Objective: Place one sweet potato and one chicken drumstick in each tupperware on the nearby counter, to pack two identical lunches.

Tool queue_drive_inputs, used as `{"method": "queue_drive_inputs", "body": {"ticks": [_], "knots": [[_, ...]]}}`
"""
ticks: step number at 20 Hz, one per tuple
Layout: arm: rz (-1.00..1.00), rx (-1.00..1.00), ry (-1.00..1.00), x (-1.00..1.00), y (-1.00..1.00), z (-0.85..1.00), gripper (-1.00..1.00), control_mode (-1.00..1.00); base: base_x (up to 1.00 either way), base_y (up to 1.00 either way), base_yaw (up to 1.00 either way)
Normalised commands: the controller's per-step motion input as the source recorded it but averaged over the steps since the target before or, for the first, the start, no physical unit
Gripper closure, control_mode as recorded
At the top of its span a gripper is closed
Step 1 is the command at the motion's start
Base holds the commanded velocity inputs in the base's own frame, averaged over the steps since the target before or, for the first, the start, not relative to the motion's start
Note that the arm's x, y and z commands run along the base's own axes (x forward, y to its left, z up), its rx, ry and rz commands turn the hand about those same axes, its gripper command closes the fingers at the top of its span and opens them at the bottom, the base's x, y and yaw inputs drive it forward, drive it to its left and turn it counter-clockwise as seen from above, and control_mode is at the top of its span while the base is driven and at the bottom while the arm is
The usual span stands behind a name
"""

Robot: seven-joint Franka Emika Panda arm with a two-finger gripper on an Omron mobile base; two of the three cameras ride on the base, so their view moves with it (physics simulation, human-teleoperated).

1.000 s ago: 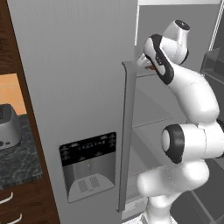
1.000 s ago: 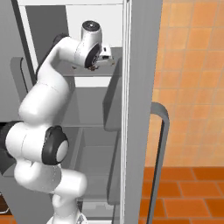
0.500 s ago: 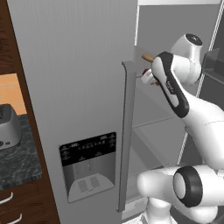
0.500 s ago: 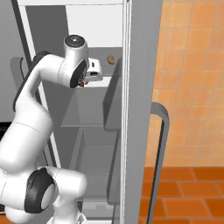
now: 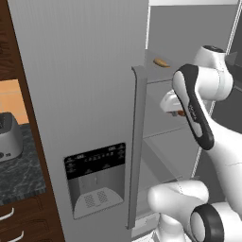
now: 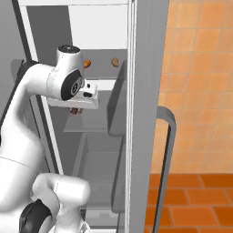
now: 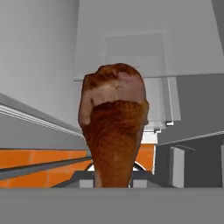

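The gripper [image 7: 113, 181] is pinched on one chicken drumstick [image 7: 113, 127] inside the open fridge [image 5: 85, 94], below the shelf [image 6: 102, 68] bearing remaining pieces, so every placement into the tupperware apparently remains outstanding.

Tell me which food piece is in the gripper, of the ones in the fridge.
The chicken drumstick, clamped by its thin end in the gripper; two others lie on the upper shelf.

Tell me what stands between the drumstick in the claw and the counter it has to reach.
The claw is shut on the chicken drumstick inside the open fridge. The fridge door with its dispenser stands between it and the counter at far left, so the drumstick must come out around the door's edge.
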Motion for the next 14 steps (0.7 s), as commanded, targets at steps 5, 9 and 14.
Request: {"method": "queue_drive_inputs", "body": {"ticks": [5,9,14], "knots": [[-0.08,0.00,0.24,-0.99,0.00,-1.00,1.00,-1.00,0.00,0.00,0.00],[-0.05,0.00,0.21,-0.84,0.00,-0.78,1.00,-1.00,0.00,0.00,0.00],[-0.01,0.00,0.03,-0.63,0.00,-0.11,1.00,-1.00,0.00,0.00,0.00]]}}
